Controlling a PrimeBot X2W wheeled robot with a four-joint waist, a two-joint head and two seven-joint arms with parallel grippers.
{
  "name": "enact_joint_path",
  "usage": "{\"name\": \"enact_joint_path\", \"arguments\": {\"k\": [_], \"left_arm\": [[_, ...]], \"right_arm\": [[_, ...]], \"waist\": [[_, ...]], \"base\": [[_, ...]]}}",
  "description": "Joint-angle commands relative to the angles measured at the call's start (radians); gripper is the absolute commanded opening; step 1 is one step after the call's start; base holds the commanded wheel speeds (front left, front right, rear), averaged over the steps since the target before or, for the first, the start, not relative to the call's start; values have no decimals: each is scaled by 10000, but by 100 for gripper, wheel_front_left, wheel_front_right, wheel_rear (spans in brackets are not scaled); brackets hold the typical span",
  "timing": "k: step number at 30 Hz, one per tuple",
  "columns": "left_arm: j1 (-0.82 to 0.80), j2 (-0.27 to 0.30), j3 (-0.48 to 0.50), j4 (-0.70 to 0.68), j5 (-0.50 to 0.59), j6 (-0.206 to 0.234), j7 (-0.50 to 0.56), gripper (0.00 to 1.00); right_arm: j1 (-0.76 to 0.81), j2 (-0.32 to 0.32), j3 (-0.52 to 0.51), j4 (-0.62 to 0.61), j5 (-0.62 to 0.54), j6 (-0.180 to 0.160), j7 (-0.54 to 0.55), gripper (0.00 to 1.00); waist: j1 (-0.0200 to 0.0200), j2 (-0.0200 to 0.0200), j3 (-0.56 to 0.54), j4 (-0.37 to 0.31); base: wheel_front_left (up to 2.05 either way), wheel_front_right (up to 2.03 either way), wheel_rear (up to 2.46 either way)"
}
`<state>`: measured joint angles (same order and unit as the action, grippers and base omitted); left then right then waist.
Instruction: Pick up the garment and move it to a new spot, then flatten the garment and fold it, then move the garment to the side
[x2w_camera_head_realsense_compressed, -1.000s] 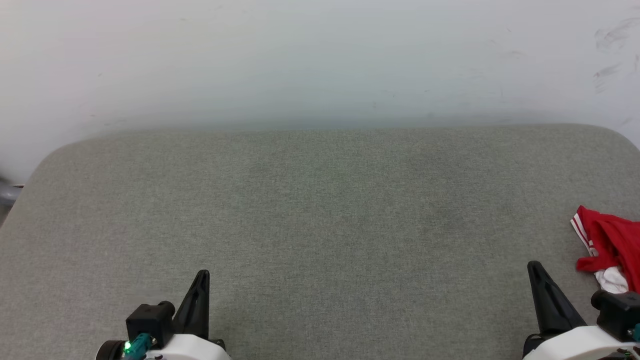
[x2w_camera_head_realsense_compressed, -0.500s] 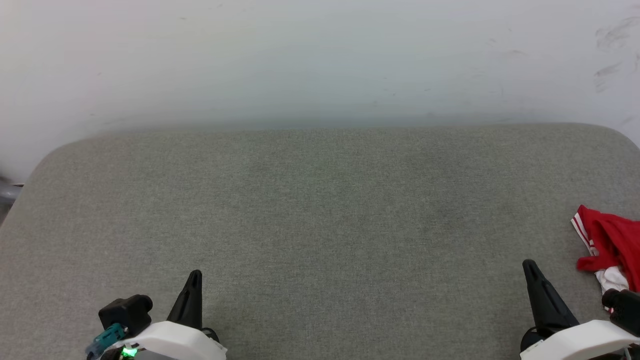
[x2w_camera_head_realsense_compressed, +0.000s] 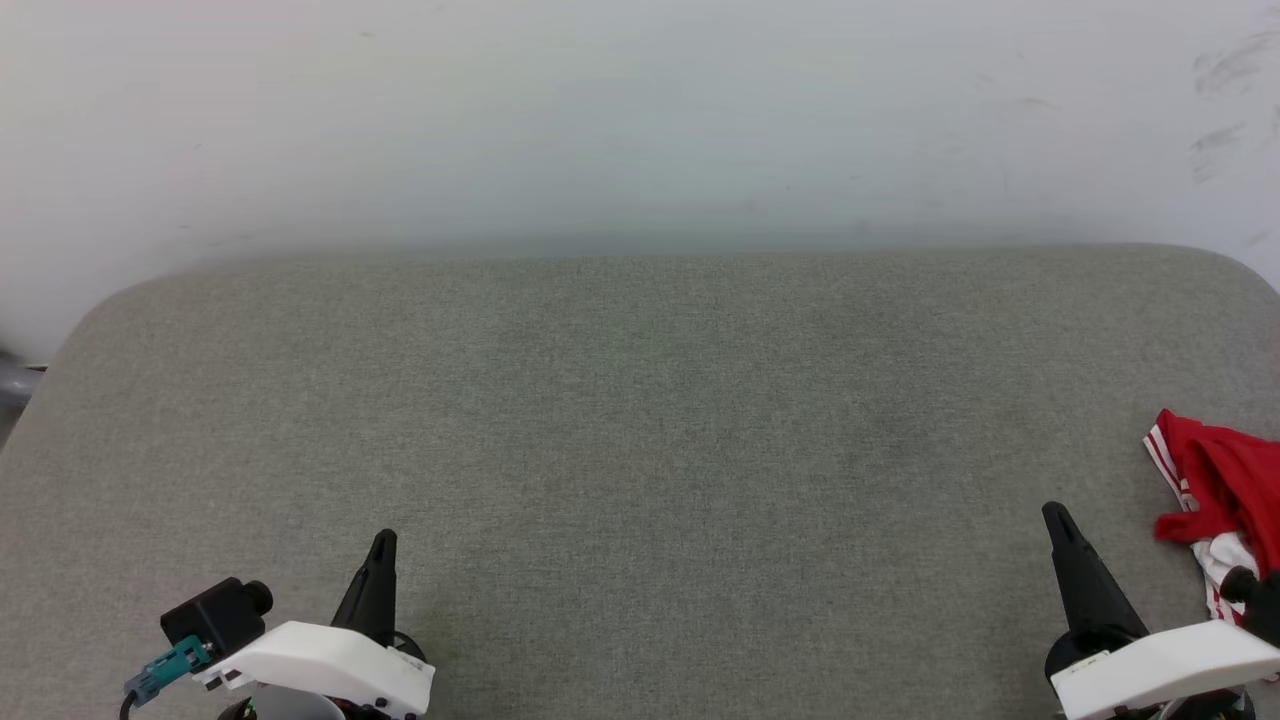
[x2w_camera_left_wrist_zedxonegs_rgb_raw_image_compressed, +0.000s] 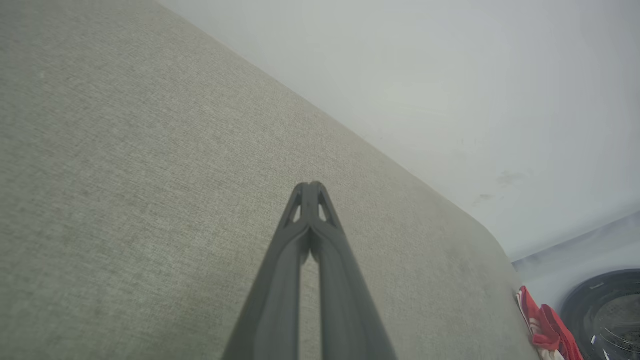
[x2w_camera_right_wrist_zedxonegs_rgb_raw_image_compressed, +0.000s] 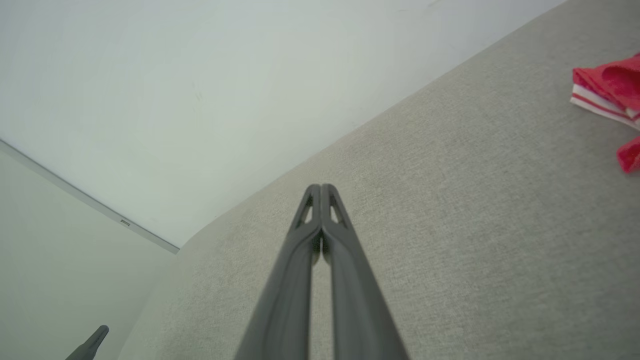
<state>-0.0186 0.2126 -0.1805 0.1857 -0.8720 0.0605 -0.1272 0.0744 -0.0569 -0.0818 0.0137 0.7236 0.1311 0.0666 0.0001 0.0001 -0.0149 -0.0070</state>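
We see the jersey (x2w_camera_head_realsense_compressed: 1225, 475) crumpled at right edge, running top-to-bottom; left fingers (x2w_camera_head_realsense_compressed: 378, 580) and right fingers (x2w_camera_head_realsense_compressed: 1075, 570) point up-frame, pressed together, empty.

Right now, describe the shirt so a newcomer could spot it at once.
Start from the wide grey padded surface in front of the pale wall. Follow it to its right side, just past the right gripper, where the shirt lies crumpled. Its bright red cloth, with white patches and red-and-white striped trim, stands out against the plain grey.
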Motion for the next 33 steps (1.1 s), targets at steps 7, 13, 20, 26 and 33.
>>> {"name": "enact_joint_path", "arguments": {"k": [7, 13, 20, 26, 33], "left_arm": [[-362, -142, 400, -42, -1003, -288, 256, 0], [-424, -257, 626, 14, -1664, -450, 449, 0], [-480, -406, 884, 81, -2383, -633, 657, 0], [-536, -520, 1089, 135, -2958, -774, 833, 0], [-604, -650, 1309, 190, -3588, -931, 1029, 0]], "right_arm": [[-506, -88, 0, 188, 1212, -2, 22, 0], [-634, -93, -7, 394, 1997, -2, 47, 0], [-789, -98, -20, 630, 2851, -2, 80, 0], [-916, -100, -31, 807, 3534, -2, 102, 0], [-1062, -99, -46, 1013, 4281, -3, 132, 0]], "waist": [[0, -1, 15, 6], [0, -1, 26, 10], [-1, -1, 40, 16], [-1, -1, 52, 20], [-1, -1, 65, 25]], "base": [[0, 0, 0], [0, 0, 0], [0, 0, 0], [0, 0, 0], [0, 0, 0]]}}
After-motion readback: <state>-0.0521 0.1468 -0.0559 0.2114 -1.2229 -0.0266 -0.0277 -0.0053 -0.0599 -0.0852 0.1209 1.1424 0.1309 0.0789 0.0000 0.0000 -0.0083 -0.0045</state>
